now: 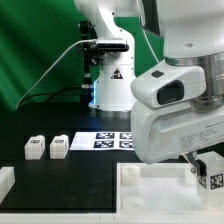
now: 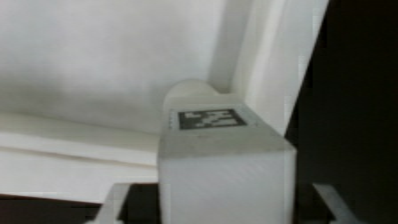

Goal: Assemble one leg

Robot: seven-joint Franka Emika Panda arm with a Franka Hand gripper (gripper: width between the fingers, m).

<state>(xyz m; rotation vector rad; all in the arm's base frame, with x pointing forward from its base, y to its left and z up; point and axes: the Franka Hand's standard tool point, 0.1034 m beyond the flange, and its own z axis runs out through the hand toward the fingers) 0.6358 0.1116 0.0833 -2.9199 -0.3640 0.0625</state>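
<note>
My gripper (image 1: 207, 163) is shut on a leg (image 1: 212, 175), a small white block with a black-and-white tag on one face. It holds the leg just above the right part of the large white tray-like piece (image 1: 150, 186). In the wrist view the leg (image 2: 222, 160) fills the gap of the gripper (image 2: 217, 208), tag side showing, with the tray's raised rim (image 2: 267, 60) and flat inside behind it. Two more legs (image 1: 35, 148) (image 1: 59, 147) lie on the black table at the exterior view's left.
The marker board (image 1: 110, 140) lies on the table behind the tray. The robot's base (image 1: 110, 80) stands at the back. A white part (image 1: 5, 181) sits at the exterior view's left edge. A green curtain hangs behind.
</note>
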